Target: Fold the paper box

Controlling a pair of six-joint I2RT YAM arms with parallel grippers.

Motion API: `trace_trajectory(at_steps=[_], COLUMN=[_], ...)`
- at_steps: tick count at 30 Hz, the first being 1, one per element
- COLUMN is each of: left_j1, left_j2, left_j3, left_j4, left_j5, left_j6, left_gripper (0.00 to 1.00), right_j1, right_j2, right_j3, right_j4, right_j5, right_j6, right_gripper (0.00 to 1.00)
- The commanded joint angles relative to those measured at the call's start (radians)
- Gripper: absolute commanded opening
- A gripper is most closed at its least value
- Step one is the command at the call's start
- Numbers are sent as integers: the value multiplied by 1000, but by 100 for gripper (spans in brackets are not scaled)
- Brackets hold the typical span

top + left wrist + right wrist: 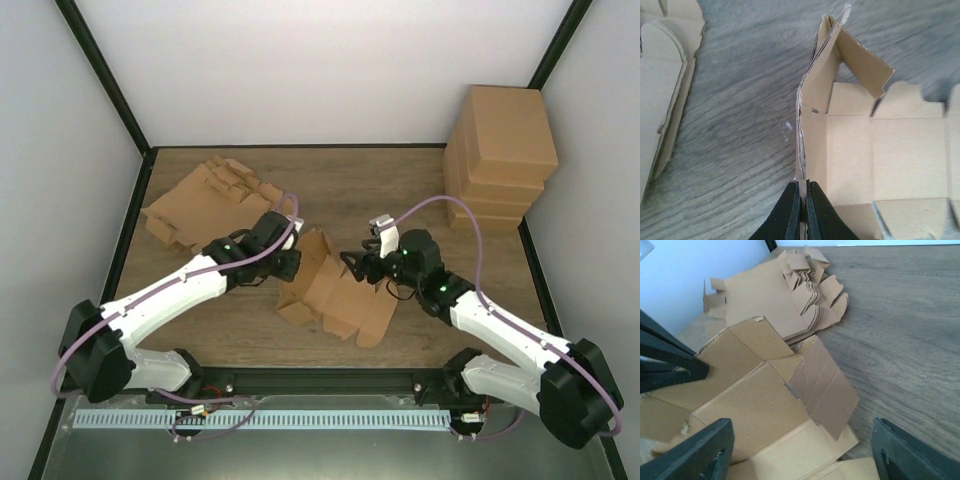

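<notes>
Left gripper pinches the box by its upright wall, right gripper gapes wide near a loose flap; steady wall, slow inward push seems wisest.

Left wrist view cuts off the paper box at right, the flat cardboard stack at left.

The left arm and right arm have white links and bulky black joints; a lilac cable runs along each; a small green light glows near each wrist; the fingers are matt black wedges.
</notes>
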Motion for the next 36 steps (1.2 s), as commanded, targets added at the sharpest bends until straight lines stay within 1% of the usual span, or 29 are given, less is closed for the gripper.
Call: trace_trajectory(at_steps=[1,2,5,7,10,15,19,21,23,28,32,36], left_j1=[-29,-37,-71,-97,-133,-168,-194,-203,-209,-213,-214,-214], left_j2=[79,98,141,161,183,210,235,248,259,276,285,293], left_j3=[64,77,105,124,150,176,192,199,202,209,217,217], left_j4=[-101,-110,-124,-136,-149,-173,-192,-203,-209,-211,-205,-197], left_j5=[-116,-144,-209,-244,-292,-369,-429,-456,-473,-475,-457,-443], left_j6=[76,76,79,78,75,69,69,70,70,70,66,59], left_gripper=[4,4,4,4,4,4,4,4,4,4,4,4], right_j1=[10,10,10,10,13,53,86,90,93,107,110,122], right_j2=[63,84,135,161,199,276,352,372,385,446,487,498], right_j3=[35,36,32,26,21,15,16,12,7,24,26,21], right_j4=[-18,-13,32,57,93,167,234,269,304,343,381,410], right_j5=[-26,-37,-49,-58,-48,23,99,120,130,174,157,163], right_j6=[-35,-41,-54,-66,-72,-95,-101,-99,-100,-107,-106,-110], right_gripper=[84,86,86,88,88,81,68,64,61,50,45,44])
